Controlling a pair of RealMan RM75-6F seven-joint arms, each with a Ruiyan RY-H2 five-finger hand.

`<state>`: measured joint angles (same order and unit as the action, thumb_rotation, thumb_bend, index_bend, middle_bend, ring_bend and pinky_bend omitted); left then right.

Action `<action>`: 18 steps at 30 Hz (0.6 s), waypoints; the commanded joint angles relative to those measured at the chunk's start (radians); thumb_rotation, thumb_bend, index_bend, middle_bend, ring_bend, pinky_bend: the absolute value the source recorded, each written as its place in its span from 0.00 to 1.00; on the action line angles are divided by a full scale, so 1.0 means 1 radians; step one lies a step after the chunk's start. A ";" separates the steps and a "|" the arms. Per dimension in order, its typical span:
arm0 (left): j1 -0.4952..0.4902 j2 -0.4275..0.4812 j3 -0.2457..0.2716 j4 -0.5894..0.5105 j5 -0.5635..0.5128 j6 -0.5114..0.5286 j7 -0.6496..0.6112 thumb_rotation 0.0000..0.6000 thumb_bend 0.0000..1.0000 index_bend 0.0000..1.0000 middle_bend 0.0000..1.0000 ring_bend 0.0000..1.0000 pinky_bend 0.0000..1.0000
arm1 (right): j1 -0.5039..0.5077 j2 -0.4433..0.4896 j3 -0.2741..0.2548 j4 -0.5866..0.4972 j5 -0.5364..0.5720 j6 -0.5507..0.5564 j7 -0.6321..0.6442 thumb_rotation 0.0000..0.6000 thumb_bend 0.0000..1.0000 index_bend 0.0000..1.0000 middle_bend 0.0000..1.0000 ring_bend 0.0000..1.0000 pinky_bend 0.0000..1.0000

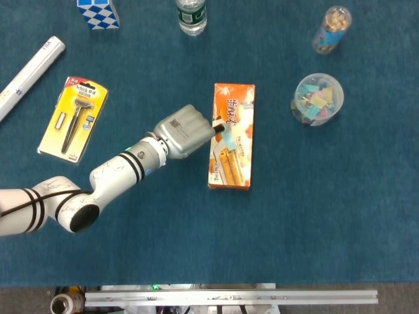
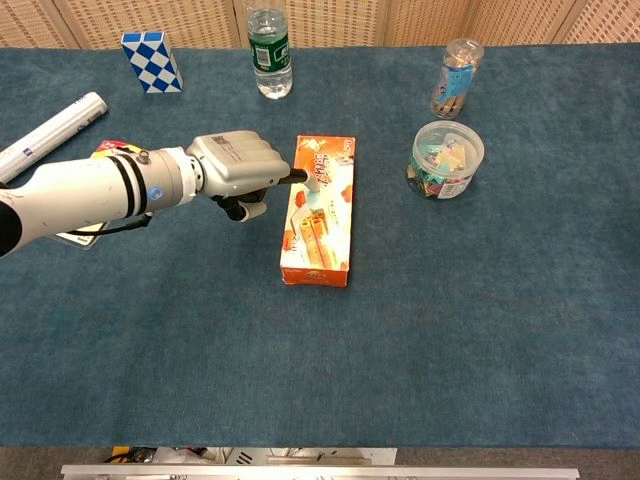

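The left hand (image 1: 185, 131) hangs low over the counter (image 1: 314, 216) with its fingers curled into a loose fist. One pale-tipped finger (image 2: 299, 176) pokes out over the left long edge onto the face of the box (image 1: 232, 136) near its top end. It grips nothing; the contact looks like a push or a steadying touch, not a grasp. The thumb (image 2: 243, 209) tucks under the palm, clear of the box.

The box lies flat near the middle of the counter, long side running away from the robot. It is orange and white with pictures of stick-shaped snacks on its face, and looks undented.

Left of the arm lies a razor pack (image 1: 73, 118), beyond it a tube (image 1: 29, 76). A tub (image 1: 317, 99) stands well to the right. The right hand is out of sight.
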<state>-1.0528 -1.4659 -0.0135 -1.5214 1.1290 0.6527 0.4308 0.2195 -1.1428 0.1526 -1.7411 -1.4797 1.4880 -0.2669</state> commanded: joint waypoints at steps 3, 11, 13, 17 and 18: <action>0.007 0.018 0.003 -0.014 0.010 0.009 -0.006 1.00 0.68 0.12 0.97 1.00 1.00 | 0.001 -0.002 0.001 0.001 -0.001 -0.001 0.002 1.00 0.80 0.54 0.82 0.94 1.00; 0.012 0.027 0.022 -0.026 0.017 0.009 0.005 1.00 0.68 0.12 0.97 1.00 1.00 | 0.001 -0.005 -0.001 0.002 -0.004 -0.003 0.000 1.00 0.80 0.54 0.82 0.94 1.00; 0.010 0.024 0.024 -0.022 0.012 0.006 0.010 1.00 0.68 0.12 0.97 1.00 1.00 | 0.000 -0.006 -0.001 0.001 -0.005 -0.002 0.000 1.00 0.80 0.54 0.82 0.94 1.00; 0.009 0.020 0.022 -0.016 0.002 0.007 0.013 1.00 0.68 0.12 0.97 1.00 1.00 | -0.003 -0.003 -0.002 -0.002 -0.006 0.001 -0.001 1.00 0.80 0.54 0.82 0.94 1.00; 0.009 0.021 0.021 -0.016 0.001 0.008 0.012 1.00 0.68 0.12 0.97 1.00 1.00 | -0.004 -0.002 -0.002 -0.003 -0.007 0.002 -0.002 1.00 0.80 0.54 0.82 0.94 1.00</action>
<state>-1.0434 -1.4456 0.0077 -1.5372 1.1301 0.6603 0.4433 0.2160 -1.1451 0.1508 -1.7434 -1.4861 1.4901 -0.2684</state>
